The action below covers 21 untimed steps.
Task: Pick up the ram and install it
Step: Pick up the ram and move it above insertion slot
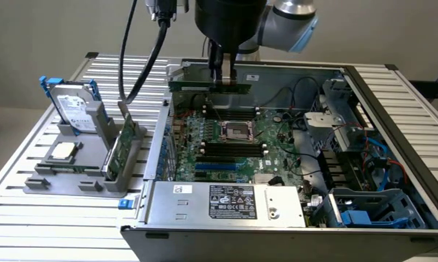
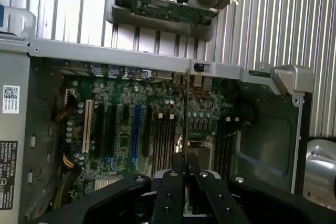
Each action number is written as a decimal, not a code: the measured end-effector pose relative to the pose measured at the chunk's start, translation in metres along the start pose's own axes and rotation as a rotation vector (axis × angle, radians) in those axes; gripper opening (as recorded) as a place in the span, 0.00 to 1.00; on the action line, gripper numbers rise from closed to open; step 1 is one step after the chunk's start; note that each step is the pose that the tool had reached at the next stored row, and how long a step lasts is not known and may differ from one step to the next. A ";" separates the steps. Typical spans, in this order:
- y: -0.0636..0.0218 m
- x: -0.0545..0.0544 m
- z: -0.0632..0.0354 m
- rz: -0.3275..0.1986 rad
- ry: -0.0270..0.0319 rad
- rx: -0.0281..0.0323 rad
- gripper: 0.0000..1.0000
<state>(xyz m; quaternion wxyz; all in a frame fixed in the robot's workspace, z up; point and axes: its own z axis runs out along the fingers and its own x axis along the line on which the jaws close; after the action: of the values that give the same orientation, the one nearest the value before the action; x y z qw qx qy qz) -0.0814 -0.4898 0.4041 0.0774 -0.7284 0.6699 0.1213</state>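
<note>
In the exterior view the ram (image 1: 197,85), a long thin green stick, hangs level above the far end of the open computer case (image 1: 155,153). My gripper (image 1: 225,81) is shut on it near its right end. Below it lie the motherboard (image 1: 204,164), the CPU socket (image 1: 237,130) and the black memory slots (image 1: 233,148). In the wrist view the ram (image 2: 187,114) appears edge-on as a thin strip running out from my shut gripper (image 2: 186,163), over the motherboard (image 2: 121,124) and its slots (image 2: 164,137).
A grey holder (image 1: 66,183) on the exterior view's left carries a silver hard drive with blue rails (image 1: 77,112), a green expansion card (image 1: 120,144) and a CPU chip (image 1: 64,152). The power supply (image 1: 226,202) fills the case's near end. Drive cages and cables (image 1: 364,213) crowd its right side.
</note>
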 end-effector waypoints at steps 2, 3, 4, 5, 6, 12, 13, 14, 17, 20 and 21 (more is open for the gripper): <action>-0.0062 0.000 0.0001 0.000 -0.0025 0.0001 0.14; -0.0080 -0.002 0.0011 -0.001 -0.0027 0.0006 0.14; -0.0097 -0.004 0.0027 -0.001 -0.0029 0.0009 0.14; -0.0111 -0.007 0.0043 -0.001 -0.0028 0.0011 0.14; -0.0124 -0.011 0.0063 -0.001 -0.0028 0.0012 0.14; -0.0172 -0.035 0.0157 -0.004 0.0262 0.0174 0.14; -0.0179 -0.038 0.0166 -0.005 0.0387 0.0243 0.14; -0.0186 -0.040 0.0174 -0.007 0.0529 0.0325 0.14; -0.0213 -0.048 0.0195 -0.013 0.1017 0.0613 0.14; -0.0230 -0.057 0.0219 -0.018 0.1483 0.0839 0.14; -0.0233 -0.060 0.0230 -0.018 0.1633 0.0877 0.14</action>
<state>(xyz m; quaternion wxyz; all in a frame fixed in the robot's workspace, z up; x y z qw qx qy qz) -0.0643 -0.4240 0.3977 0.0555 -0.7379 0.6719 0.0313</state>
